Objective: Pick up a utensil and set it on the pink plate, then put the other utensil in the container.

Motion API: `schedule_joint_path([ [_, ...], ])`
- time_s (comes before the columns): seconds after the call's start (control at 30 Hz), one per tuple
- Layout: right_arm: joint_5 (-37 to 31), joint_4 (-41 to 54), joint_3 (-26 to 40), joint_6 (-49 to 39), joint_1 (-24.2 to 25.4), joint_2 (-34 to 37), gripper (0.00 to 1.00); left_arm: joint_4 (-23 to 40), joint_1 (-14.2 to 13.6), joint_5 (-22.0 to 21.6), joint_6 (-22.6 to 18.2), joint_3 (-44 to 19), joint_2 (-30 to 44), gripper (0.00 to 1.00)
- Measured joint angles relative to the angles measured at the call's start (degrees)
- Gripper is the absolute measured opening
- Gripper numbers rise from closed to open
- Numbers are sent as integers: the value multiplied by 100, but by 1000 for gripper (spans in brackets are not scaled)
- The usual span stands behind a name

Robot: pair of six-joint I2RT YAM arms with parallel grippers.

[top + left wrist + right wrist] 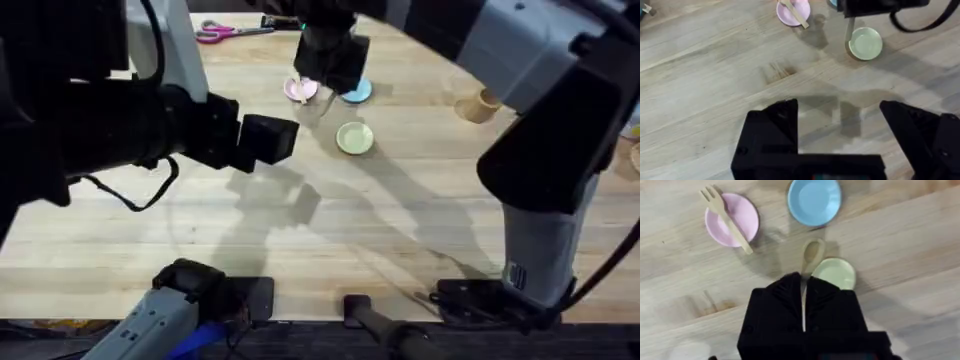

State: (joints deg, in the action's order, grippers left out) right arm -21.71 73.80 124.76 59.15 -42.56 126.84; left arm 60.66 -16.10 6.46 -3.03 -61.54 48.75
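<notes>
on the wooden surface [400, 220] the pink plate [740, 217] lies next to the light blue plate [814, 201], and the pale yellow plate [837, 274] lies a little apart from both, nearer to the robot. a wooden fork [725, 217] rests across the pink plate. in the right wrist view its long axis goes on a diagonal: the tines point past the plate's rim on one side, and the end of the handle sticks out over the rim on the opposite side, above the surface.

the right claw [803, 292] is pressed together on the thin handle of a wooden spoon [810, 257]. the spoon's long axis continues straight out from the fingers, and its bowl points away from the claw, into the space between the blue plate and the yellow plate, close to the yellow plate's rim. in the overhead view the right claw [330, 85] hangs above this group of plates, at the far middle of the surface.

the left claw [840, 122] is spread wide and holds nothing; under it is bare wood, well apart from the plates.

the container [478, 106], a small tan wooden cup, stands to the right of the plates, near the right arm. pink-handled scissors [225, 31] lie at the far edge of the surface.
</notes>
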Motion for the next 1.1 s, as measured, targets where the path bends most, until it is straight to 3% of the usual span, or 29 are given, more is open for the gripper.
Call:
schedule_joint_path([
  [0.33, -209, 802, 821, -962, 334, -2, 31, 0, 0, 0, 0, 0, 0, 993],
  [0.67, -733, 883, 871, -1758, 417, -6, 31, -17, 0, 0, -227, 0, 0, 994],
  [0.97, -628, 895, 871, -2652, 1048, -850, 31, -502, 0, 240, -850, 18, 0, 994],
  [1.1, -475, 906, 890, -3098, 1311, -1365, 31, -919, 0, 554, -1185, 235, -2, 993],
])
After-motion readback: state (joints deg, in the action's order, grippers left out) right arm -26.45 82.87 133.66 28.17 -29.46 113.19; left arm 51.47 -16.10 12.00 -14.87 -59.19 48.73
